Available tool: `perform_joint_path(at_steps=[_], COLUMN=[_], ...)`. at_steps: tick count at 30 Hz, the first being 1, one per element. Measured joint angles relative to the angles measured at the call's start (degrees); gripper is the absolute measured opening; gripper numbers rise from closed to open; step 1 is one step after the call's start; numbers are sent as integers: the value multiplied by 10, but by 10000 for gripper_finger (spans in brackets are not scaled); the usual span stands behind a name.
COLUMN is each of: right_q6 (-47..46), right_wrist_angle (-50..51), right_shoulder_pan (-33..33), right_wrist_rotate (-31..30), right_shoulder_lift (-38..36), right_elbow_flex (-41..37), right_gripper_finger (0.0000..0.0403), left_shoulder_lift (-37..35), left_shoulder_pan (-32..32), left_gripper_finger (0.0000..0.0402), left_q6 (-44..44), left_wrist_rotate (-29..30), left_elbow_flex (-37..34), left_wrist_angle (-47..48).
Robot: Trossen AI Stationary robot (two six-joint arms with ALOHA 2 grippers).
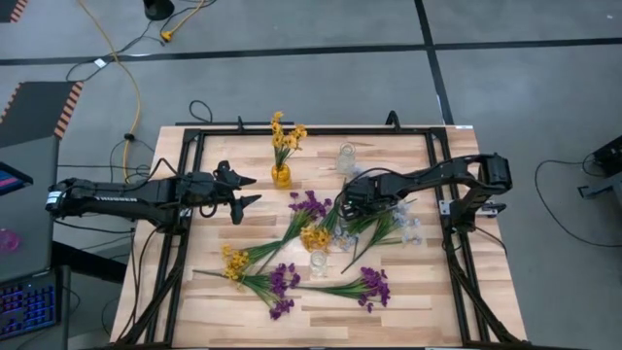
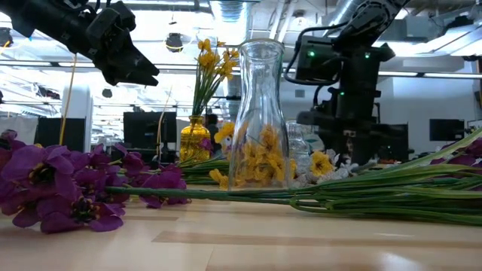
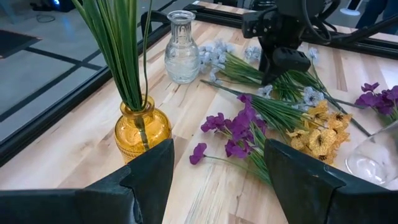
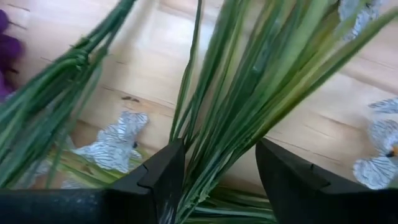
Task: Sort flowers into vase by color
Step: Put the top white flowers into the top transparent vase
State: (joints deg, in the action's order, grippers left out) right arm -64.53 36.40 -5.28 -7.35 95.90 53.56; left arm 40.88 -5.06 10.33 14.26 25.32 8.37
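Here, my right gripper (image 1: 352,206) hangs low over the middle of the wooden table (image 1: 428,292), fingers spread wide and straddling a sheaf of green stems (image 4: 249,112) that runs between them; whether the pads (image 4: 163,177) actually press on the stems I cannot tell, and nothing is lifted. Those stems belong to the pale white-blue flowers (image 1: 406,228), whose blossoms lie just beside the gripper on the boards.

My left gripper (image 1: 248,191) hovers above the table with its fingers (image 3: 152,171) parted and holding nothing, just beside the amber vase (image 1: 281,176), which already carries a yellow-orange sprig (image 1: 285,132) upright.

The other flowers lie loose on the table: purple sprigs (image 1: 309,205) near the centre, yellow-orange blossoms (image 1: 316,236) next to them, another yellow cluster (image 1: 235,262) and more purple (image 1: 283,285) toward the near edge (one purple sprig (image 1: 374,286) lies off to my right). A clear glass vase (image 1: 345,158) stands beyond the heap, a second clear one (image 1: 319,263) among the sprigs, both empty.
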Motion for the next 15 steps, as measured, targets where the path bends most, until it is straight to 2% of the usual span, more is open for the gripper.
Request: perform_joint_path(at_steps=[9, 15], right_q6=[0, 3], right_wrist_angle=[-13, -13], right_shoulder_pan=[0, 0], right_wrist_rotate=[0, -1], right_shoulder_lift=[0, 0], right_elbow_flex=[0, -1], right_gripper_finger=[219, 177], left_shoulder_lift=[0, 0], left_shoulder_pan=[0, 0], left_gripper_finger=[236, 236], left_q6=[0, 0], left_wrist_rotate=[0, 0], left_elbow_flex=[0, 0], left_wrist_angle=[0, 0])
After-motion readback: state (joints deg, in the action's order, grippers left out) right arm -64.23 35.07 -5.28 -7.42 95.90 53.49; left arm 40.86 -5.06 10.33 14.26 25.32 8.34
